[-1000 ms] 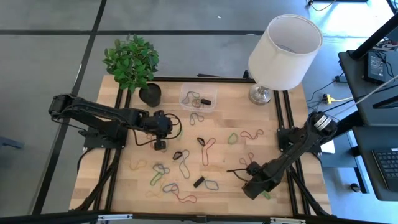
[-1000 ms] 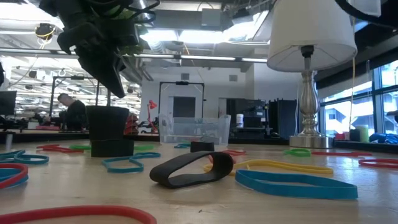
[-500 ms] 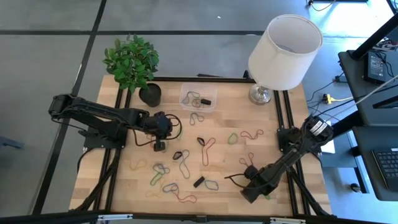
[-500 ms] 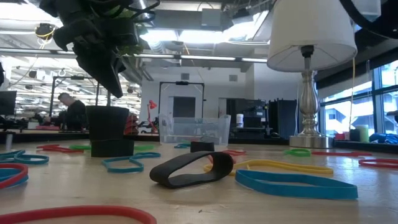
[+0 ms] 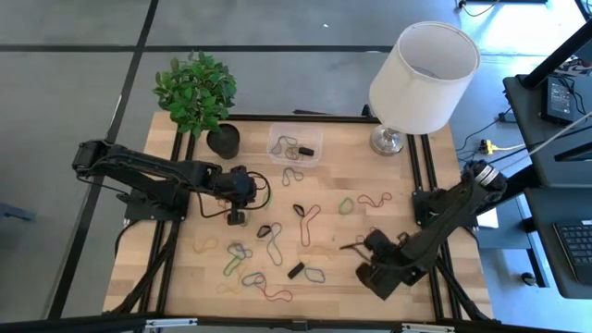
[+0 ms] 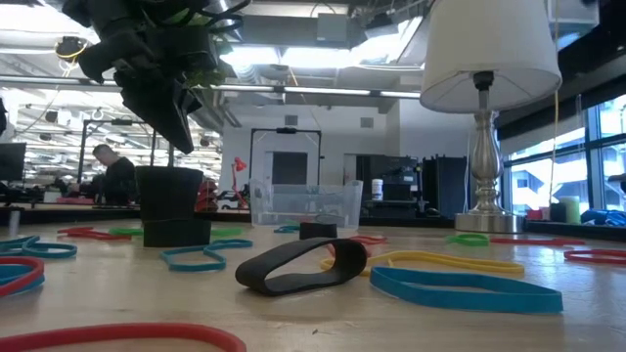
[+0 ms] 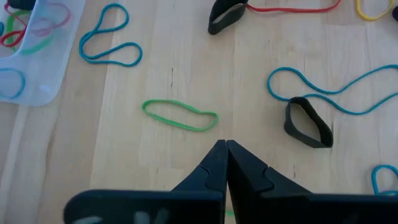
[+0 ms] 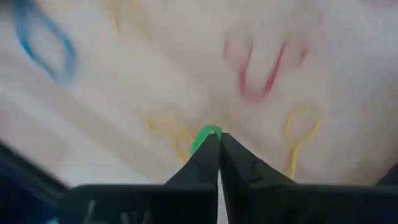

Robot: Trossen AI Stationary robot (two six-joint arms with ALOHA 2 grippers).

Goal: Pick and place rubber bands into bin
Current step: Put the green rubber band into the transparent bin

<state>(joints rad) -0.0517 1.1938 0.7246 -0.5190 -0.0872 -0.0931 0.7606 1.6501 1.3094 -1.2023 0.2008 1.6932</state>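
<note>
High view: rubber bands [image 5: 305,220] lie scattered across the middle and near half of the table [image 5: 435,305], roughly fifteen loose, exact count uncertain where they overlap; a few more already lie in the one clear bin [image 5: 294,146] at the far edge, between plant pot [image 5: 223,140] and lamp [image 5: 421,69]. Left gripper [image 5: 237,216] sits over the left-centre of the scatter; right gripper [image 5: 377,255] hangs over the near right area. Low view: one thick black band [image 6: 301,265] stands curled in front, blue, yellow and red loops flat around it, bin behind. Left wrist view: left fingers pressed together, nothing between them; a green band [image 7: 180,115] lies just ahead, a black one beside. Right wrist view: right fingers pinched on a green band [image 8: 205,138] at their tips, picture blurred. Judgement: bands are light, floppy, likely to stretch, snag or slip; best nipped on a single strand clear of neighbours.
</note>
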